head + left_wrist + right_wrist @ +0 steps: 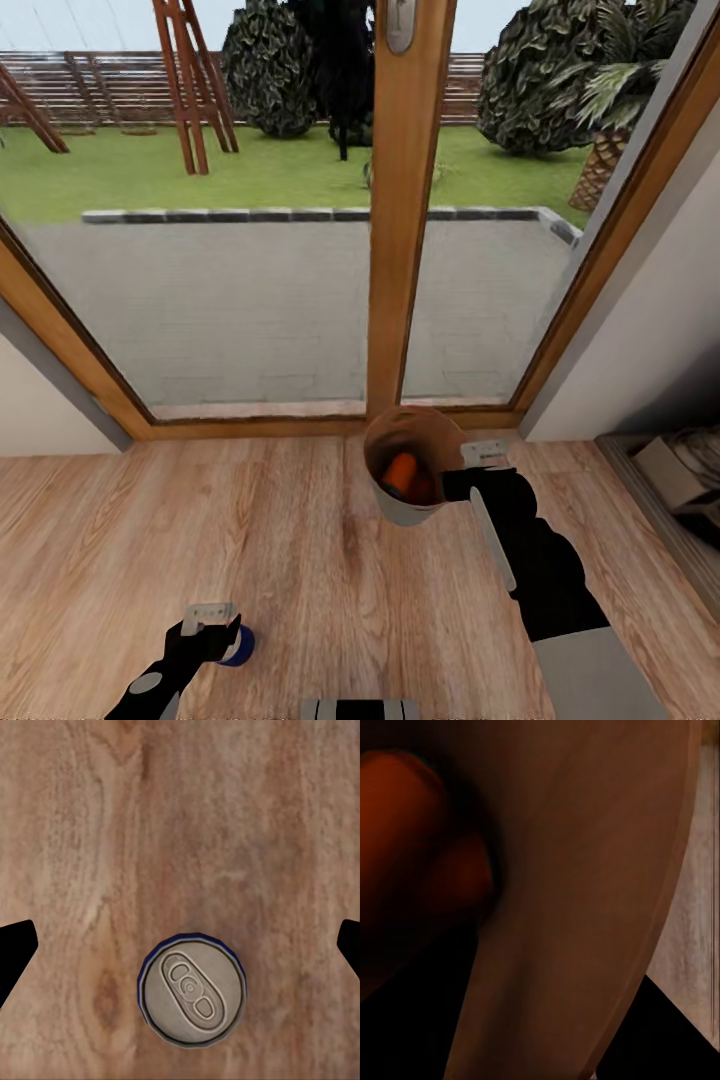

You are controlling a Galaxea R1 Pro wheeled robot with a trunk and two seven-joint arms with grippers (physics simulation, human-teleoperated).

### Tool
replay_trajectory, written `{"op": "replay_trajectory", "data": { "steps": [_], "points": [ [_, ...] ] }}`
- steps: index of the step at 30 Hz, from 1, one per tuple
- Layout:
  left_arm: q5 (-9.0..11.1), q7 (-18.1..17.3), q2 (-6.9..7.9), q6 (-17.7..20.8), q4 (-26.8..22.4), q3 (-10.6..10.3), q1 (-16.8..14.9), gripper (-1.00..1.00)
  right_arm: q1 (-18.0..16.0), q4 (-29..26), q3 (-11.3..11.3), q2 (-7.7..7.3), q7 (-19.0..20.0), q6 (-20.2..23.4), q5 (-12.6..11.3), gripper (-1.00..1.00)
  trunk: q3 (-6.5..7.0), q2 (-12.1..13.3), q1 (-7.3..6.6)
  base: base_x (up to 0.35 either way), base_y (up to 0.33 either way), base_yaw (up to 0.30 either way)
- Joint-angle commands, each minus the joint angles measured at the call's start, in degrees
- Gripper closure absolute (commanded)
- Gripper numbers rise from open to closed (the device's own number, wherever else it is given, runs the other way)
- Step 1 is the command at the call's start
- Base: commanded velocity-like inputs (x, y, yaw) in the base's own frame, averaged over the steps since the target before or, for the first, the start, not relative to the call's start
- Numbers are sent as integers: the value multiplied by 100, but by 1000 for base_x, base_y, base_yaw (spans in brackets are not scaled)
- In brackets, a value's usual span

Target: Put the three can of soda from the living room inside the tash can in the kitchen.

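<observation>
1. The right gripper [478,470] held the trash can [400,510] by its rim, lifted off the wood floor [300,540] just in front of the glass door [405,200]. The gripper appeared closed on the rim.
2. Orange soda cans [402,472] lay inside the trash can; their exact count could not be confirmed.
3. The blue soda can [193,991] stood upright on the floor, well apart from the trash can, toward the robot.
4. The left gripper [215,625] hovered above the blue can, jaws wide open, holding nothing.
5. The can sat about midway between the jaws.
6. Risk: tilting the trash can could spill its contents.
</observation>
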Motion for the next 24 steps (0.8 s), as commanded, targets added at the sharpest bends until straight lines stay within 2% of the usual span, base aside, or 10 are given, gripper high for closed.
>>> {"op": "replay_trajectory", "data": {
  "steps": [1,24],
  "points": [
    [0,0,0,-1,0,0,1,-100,-3,-4,-1,0,12,2,44,100,-9,0,-1,0,0,0],
    [1,0,0,-3,0,0,0,-100,-3,5,8,9,12,0,35,100,-110,0,-1,0,0,0]
  ]
}}
